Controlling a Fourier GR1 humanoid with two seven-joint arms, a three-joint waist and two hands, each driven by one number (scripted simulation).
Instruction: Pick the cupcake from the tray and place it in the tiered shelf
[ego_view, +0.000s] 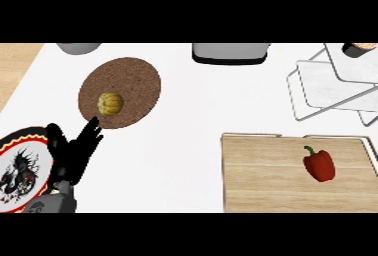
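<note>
A yellow squash sits on the round brown placemat, left of the placemat's centre. My left hand comes in from the lower left, open, its straight fingers pointing up and right. The fingertips reach the placemat's lower left rim, just below the squash and apart from it. The white tiered shelf with its wire frame stands at the upper right. My right hand shows nowhere.
A red bell pepper lies on a wooden cutting board at the lower right. A red-rimmed plate with a dragon drawing lies under my left forearm. Grey vessels stand along the far edge. The cupcake, in a dark wrapper, sits on the shelf's top.
</note>
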